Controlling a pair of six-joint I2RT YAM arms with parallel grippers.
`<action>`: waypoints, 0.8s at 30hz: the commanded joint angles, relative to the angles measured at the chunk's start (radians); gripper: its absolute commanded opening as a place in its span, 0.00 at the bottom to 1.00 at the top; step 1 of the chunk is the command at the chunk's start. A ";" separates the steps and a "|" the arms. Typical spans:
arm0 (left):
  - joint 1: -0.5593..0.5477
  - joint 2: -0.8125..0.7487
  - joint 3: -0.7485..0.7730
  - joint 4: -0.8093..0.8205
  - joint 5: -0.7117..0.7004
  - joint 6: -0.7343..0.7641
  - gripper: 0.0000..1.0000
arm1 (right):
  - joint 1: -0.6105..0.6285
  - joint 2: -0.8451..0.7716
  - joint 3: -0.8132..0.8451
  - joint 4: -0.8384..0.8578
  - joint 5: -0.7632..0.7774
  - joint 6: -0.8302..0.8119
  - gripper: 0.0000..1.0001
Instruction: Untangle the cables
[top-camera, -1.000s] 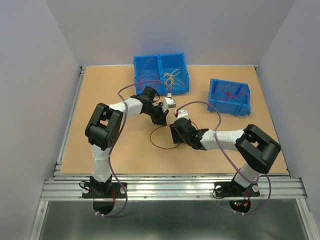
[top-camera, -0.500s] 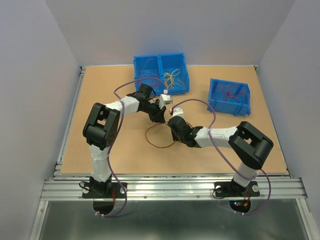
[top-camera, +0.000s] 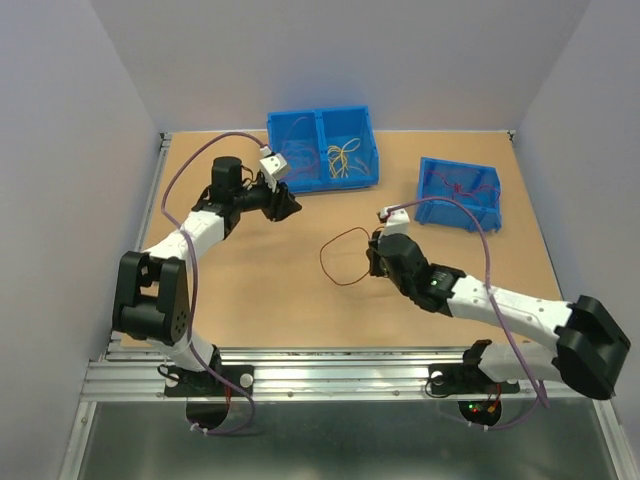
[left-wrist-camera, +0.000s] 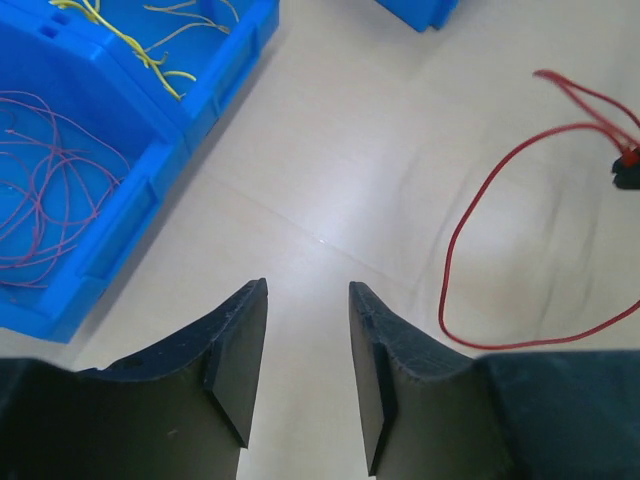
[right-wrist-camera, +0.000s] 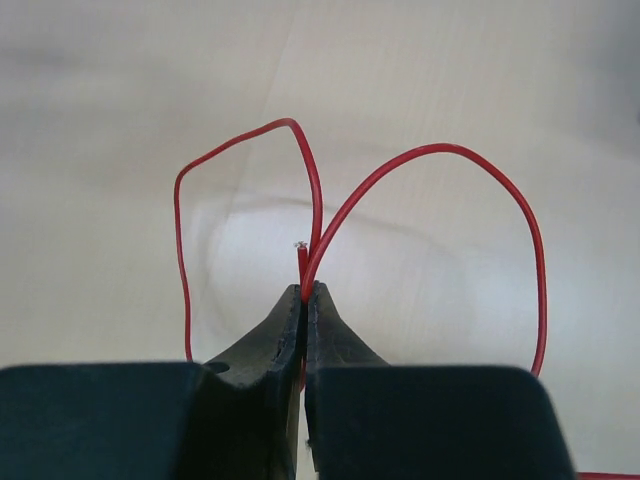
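One thin red wire (right-wrist-camera: 319, 205) is held up above the pale wooden worktop, curled in an open loop near its middle. The wire looks free of any other, and the right claw (right-wrist-camera: 303, 292) has its fingers pressed together on the wire's end, so I judge this strand separated and only needing a bin. The left claw (left-wrist-camera: 307, 300) hangs spread and empty beside the blue two-compartment plastic bin (top-camera: 350, 183) of dark red and yellow wires, with the smaller blue single bin (top-camera: 455, 218) of red strands well apart. Whether the binned wires are knotted is too fine to tell.
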 joint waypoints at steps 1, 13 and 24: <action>-0.005 -0.121 -0.092 0.213 -0.063 -0.093 0.50 | 0.006 -0.128 -0.044 0.042 0.158 0.019 0.01; -0.003 -0.193 -0.167 0.305 -0.125 -0.103 0.55 | -0.052 -0.404 0.182 -0.076 0.580 -0.030 0.00; -0.005 -0.172 -0.156 0.294 -0.100 -0.100 0.55 | -0.366 -0.283 0.387 -0.075 0.668 -0.096 0.01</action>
